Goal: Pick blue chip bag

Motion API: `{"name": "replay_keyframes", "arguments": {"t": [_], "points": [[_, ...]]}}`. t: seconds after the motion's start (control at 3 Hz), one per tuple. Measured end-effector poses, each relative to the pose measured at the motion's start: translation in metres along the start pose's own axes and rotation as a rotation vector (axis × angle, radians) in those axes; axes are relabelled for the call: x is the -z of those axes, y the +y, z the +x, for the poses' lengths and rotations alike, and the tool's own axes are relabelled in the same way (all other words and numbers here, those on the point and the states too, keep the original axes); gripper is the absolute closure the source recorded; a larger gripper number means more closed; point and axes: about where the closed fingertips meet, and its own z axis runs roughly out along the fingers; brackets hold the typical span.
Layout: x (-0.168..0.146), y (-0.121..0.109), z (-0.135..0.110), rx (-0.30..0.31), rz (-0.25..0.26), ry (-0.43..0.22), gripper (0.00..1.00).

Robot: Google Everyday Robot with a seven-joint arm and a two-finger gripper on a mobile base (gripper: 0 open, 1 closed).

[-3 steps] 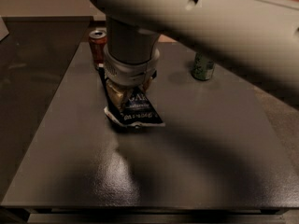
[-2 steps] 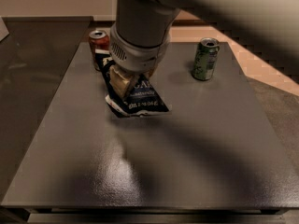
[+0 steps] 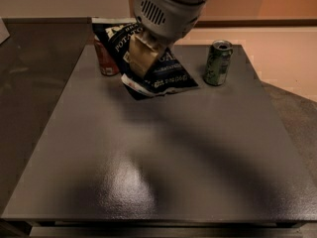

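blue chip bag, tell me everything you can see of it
The blue chip bag is dark navy crinkly foil with white lettering and a pale crimped lower edge. It is tilted and crumpled at the middle, where the gripper, over the far side of the table, pinches it. Its upper part hides the top of the red can. Whether its lower edge touches the table is unclear.

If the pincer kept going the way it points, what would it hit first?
The pincer, over the far side of the dark grey table, clamps the navy-blue foil chip bag; beyond it, probably bare tabletop, depth unclear.
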Motion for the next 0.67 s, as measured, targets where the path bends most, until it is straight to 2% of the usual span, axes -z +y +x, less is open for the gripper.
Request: {"name": "replay_keyframes", "arguments": {"t": [0.33,0.67], "points": [[0.0072,0.0015,-0.0033,0.047,0.008,-0.015,1.00],[0.0073,0.0015,-0.0033,0.047,0.008,-0.015,1.00]]}}
